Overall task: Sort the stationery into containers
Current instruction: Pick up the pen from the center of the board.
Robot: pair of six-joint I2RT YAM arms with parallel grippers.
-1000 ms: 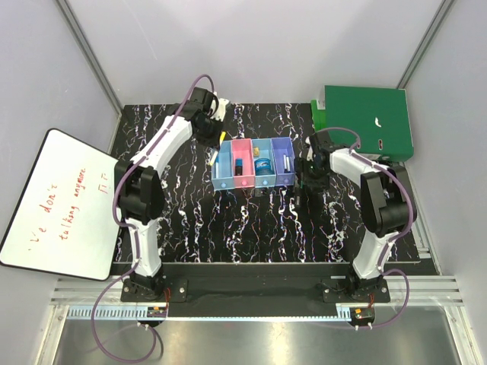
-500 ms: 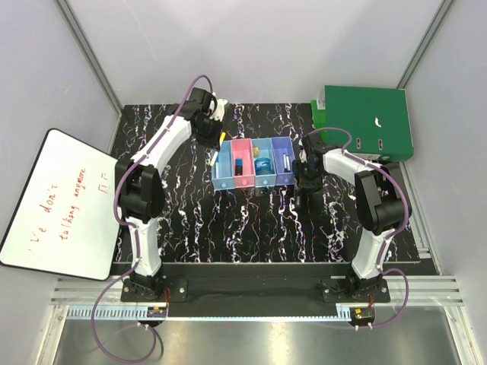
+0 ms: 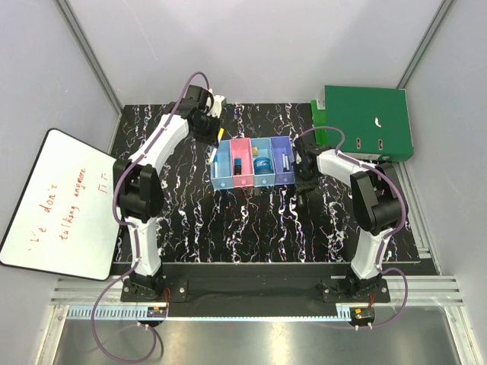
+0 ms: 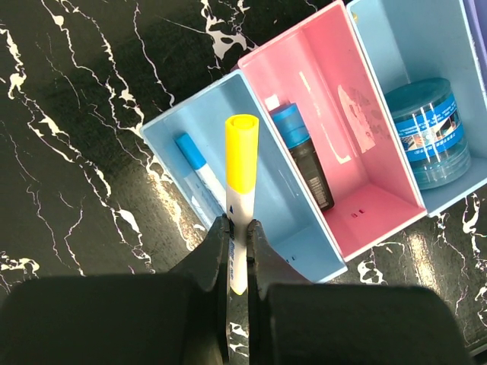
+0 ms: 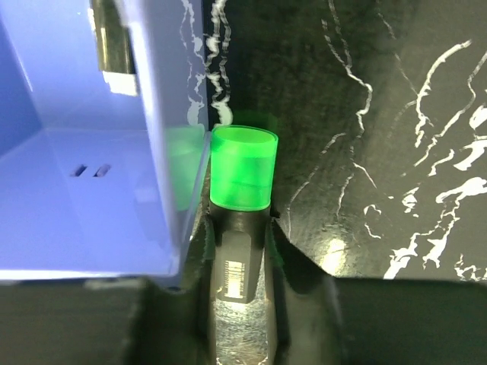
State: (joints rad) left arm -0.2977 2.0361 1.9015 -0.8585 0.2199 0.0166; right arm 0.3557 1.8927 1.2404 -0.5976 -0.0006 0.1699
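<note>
Soft, even overhead light fills the top view, with faint shadows on the black table point(image 3: 190, 220). In the left wrist view the yellow-and-white pen point(image 4: 240, 190) and pink bin point(image 4: 365, 190) are crisp, white glare streaking the bin's wall; the left gripper point(image 4: 236, 251) is dark and blurred. In the right wrist view the green-capped dark marker point(image 5: 242, 182) glows, mirrored in the purple bin point(image 5: 91, 190); the right gripper point(image 5: 240, 224) is dim and soft.

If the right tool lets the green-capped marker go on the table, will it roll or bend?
The green-capped marker looks rigid and round, so it likely stays stiff but may roll on the flat table. Its glossy cap seems slippery; the right tool grips the dark body instead.
</note>
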